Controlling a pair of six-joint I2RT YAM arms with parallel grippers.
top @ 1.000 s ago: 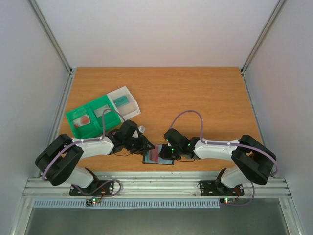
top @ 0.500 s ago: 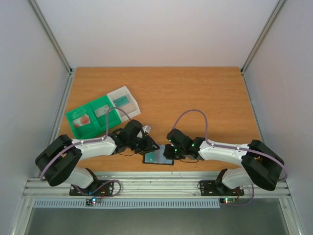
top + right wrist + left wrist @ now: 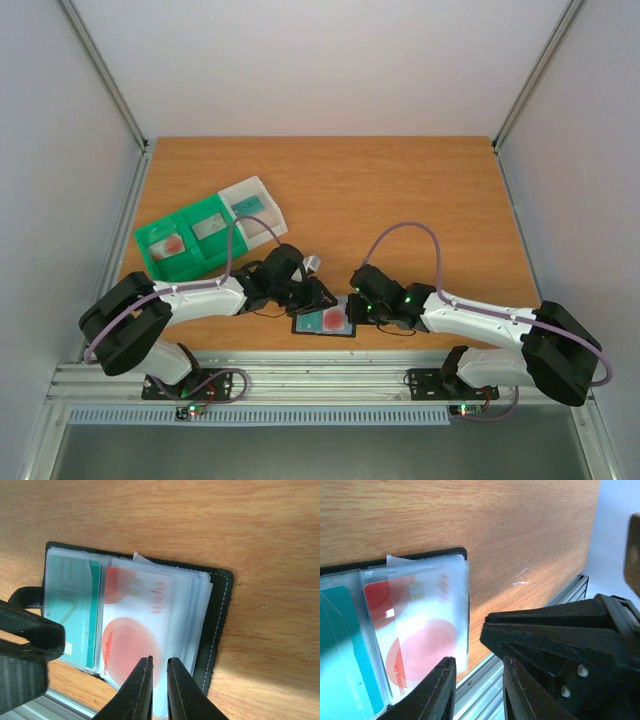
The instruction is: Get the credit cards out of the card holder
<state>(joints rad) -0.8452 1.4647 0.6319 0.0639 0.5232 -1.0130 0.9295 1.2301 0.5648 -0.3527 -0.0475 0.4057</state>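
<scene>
The black card holder (image 3: 323, 322) lies open at the table's front edge. Its clear sleeves show a teal card (image 3: 72, 610) on the left and a red-pink card (image 3: 132, 630) on the right. Both also show in the left wrist view, teal (image 3: 340, 645) and red-pink (image 3: 415, 630). My left gripper (image 3: 320, 296) is open and empty above the middle of the holder's far edge. My right gripper (image 3: 350, 311) hovers low over the red-pink card's sleeve (image 3: 160, 680), its fingers almost together with nothing seen between them.
A green-and-white sorting tray (image 3: 165, 262) stands at the back left, holding a red-pink card (image 3: 175, 244), a grey card (image 3: 210, 226) and a teal card (image 3: 250, 207). The metal rail (image 3: 320, 378) runs just in front of the holder.
Both grippers have shifted right along the holder. The sleeves have turned: first a pinkish page showed, then teal, now teal and red-pink side by side.
</scene>
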